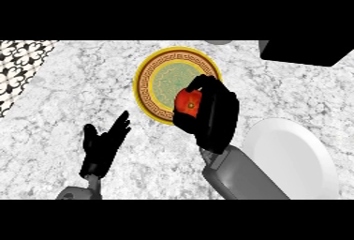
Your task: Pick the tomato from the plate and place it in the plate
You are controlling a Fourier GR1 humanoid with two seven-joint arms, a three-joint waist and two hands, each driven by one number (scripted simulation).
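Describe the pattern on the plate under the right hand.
Head view: the patterned plate has a yellow rim, dark key-pattern band and green centre.

My right hand point(211, 115) curls round the tomato point(188, 101), hiding its right half, and covers the patterned plate's point(149, 70) lower right rim. The white plate point(290, 154) runs off the bottom edge.

1. The patterned plate point(155, 79) sits on the desk point(76, 93) near its far edge.
2. The plain plate point(297, 159) lies toward the near right corner.
3. The tomato point(188, 102), in the right hand point(214, 117), is over the patterned plate's near right rim.
4. The left hand point(102, 143) is near the near left edge.
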